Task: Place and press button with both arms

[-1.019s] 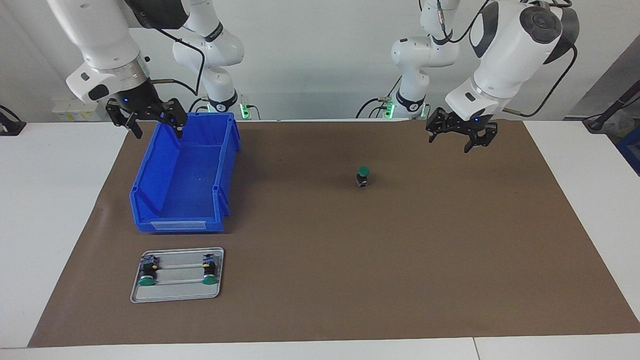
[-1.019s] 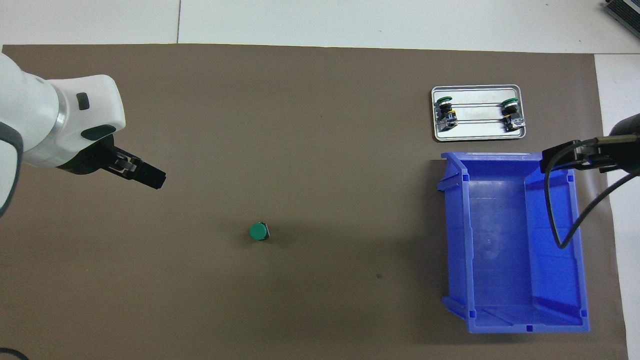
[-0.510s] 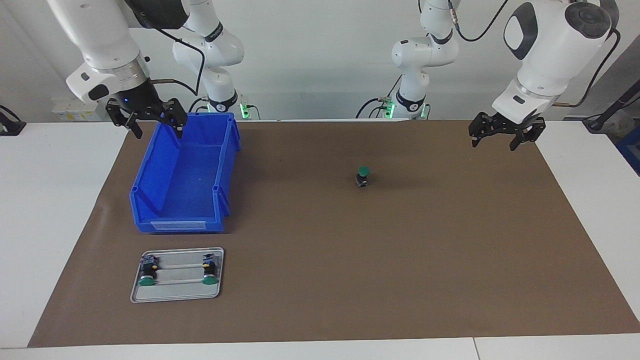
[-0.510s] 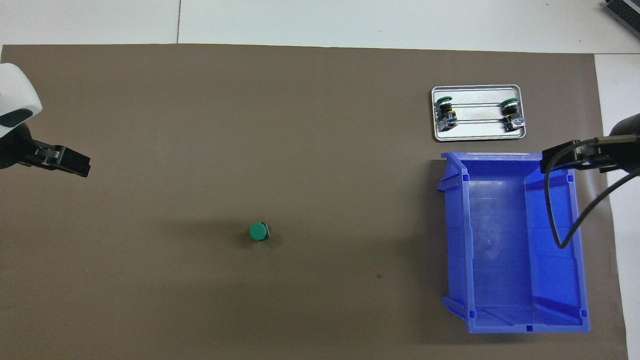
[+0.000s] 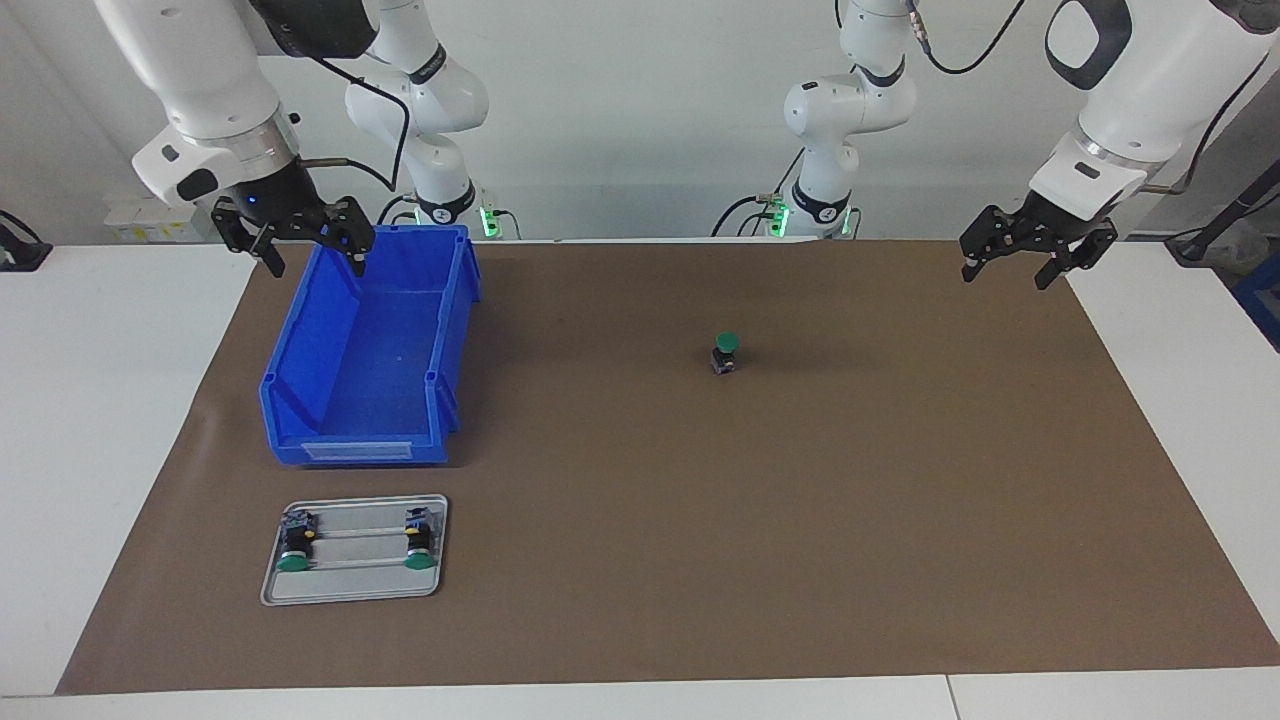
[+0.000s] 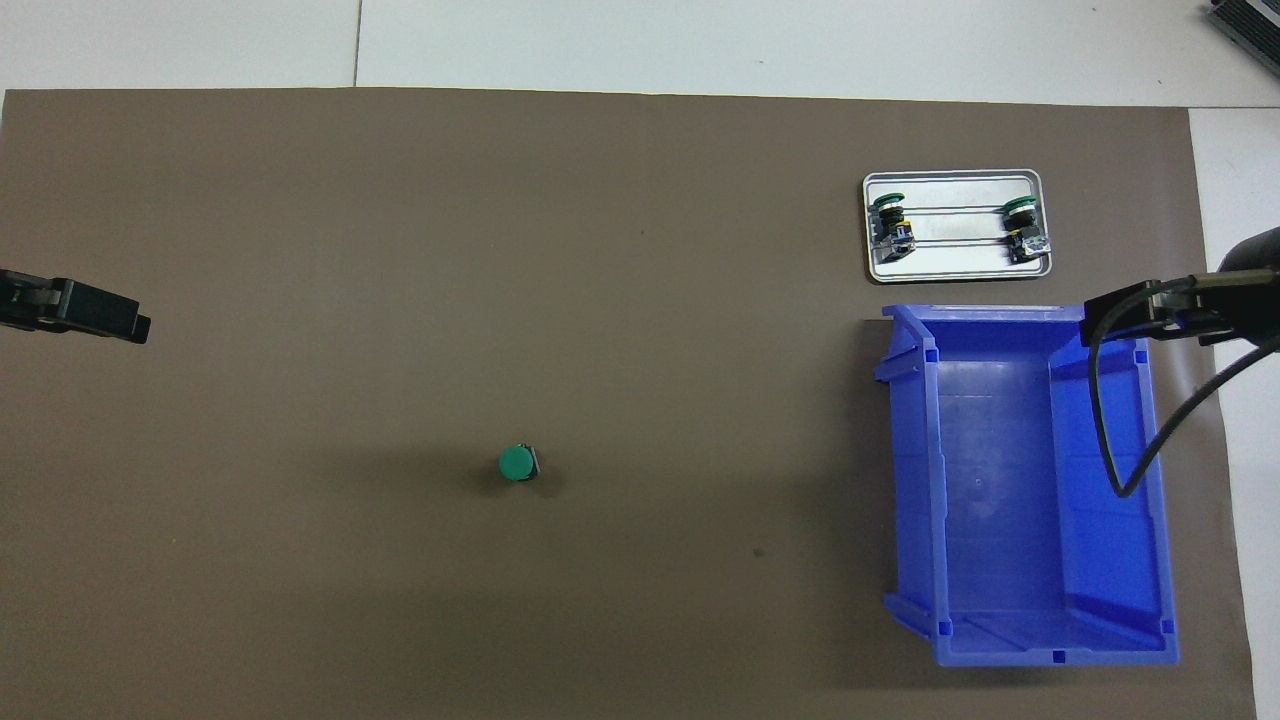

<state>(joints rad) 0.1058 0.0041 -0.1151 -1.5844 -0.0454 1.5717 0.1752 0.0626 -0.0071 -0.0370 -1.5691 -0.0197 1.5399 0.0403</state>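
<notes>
The button [image 5: 725, 354] is standing upright on the brown mat [image 5: 800, 520], green cap up, well apart from both sets of jaws and roughly between them. The left gripper [image 5: 1036, 250] is hanging over the mat's edge at its own end of the tabletop [image 5: 1180, 400], jaws spread and empty. The right gripper [image 5: 292, 232] is hovering over the blue bin [image 5: 370, 350], jaws likewise spread, holding nothing. The button is looking light, rigid and easy to topple; the black body under the cap seems the best place to pinch, leaving the cap free for pressing.
</notes>
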